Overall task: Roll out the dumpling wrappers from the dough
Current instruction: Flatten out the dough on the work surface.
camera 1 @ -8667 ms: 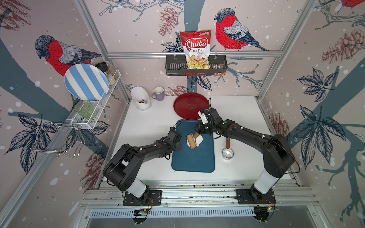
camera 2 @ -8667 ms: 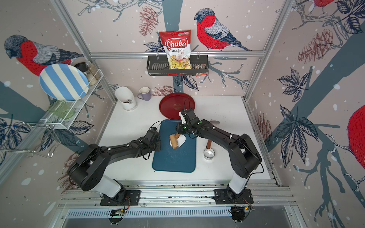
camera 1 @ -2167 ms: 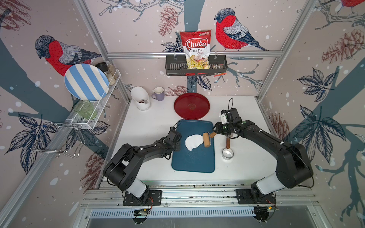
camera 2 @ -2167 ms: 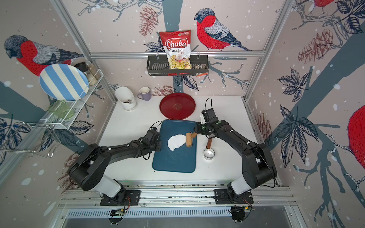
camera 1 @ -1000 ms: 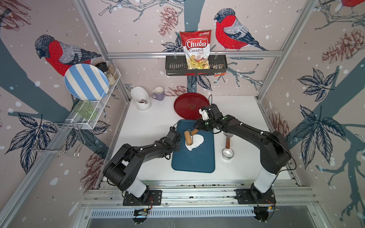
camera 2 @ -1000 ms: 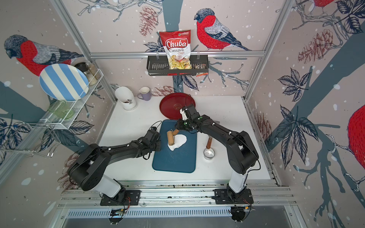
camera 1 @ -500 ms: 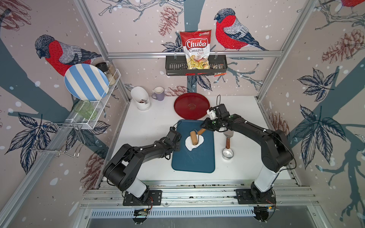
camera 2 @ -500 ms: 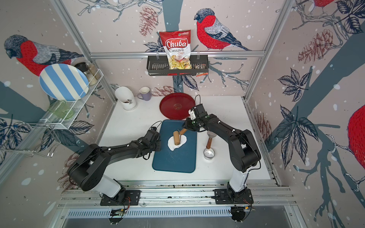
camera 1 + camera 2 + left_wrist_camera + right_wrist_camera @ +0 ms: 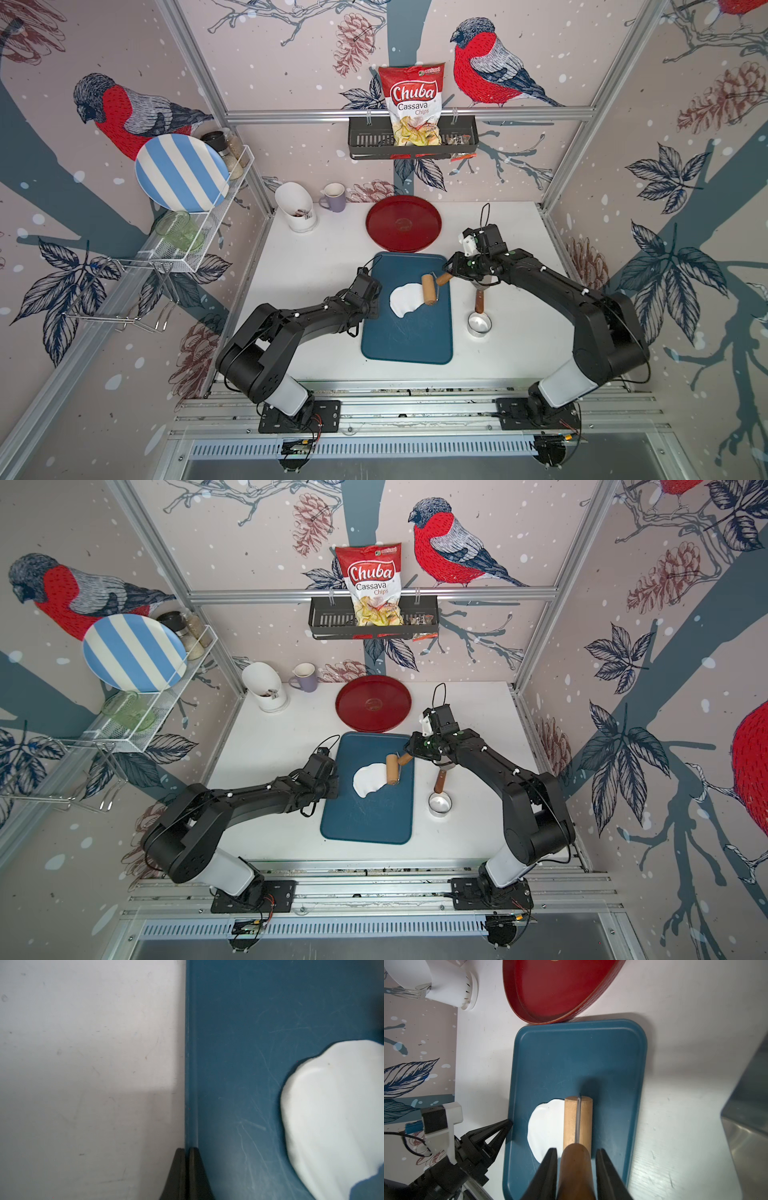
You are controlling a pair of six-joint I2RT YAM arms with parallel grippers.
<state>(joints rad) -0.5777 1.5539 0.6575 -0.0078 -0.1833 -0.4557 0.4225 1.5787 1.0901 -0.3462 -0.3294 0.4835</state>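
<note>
The dough lies flattened, white and uneven in outline, on the blue board. A small wooden roller rests on the dough's right edge. My right gripper is shut on the roller's brown handle. My left gripper is shut, its tips against the board's left rim. No dumpling wrappers are in view.
A steel ring and a spatula with a wooden handle lie right of the board. A red plate sits just behind the board. A white utensil holder and a purple mug stand at the back left.
My right gripper has drawn the roller rightward across the dough, from its left side to its right edge. The left gripper has stayed at the board's rim.
</note>
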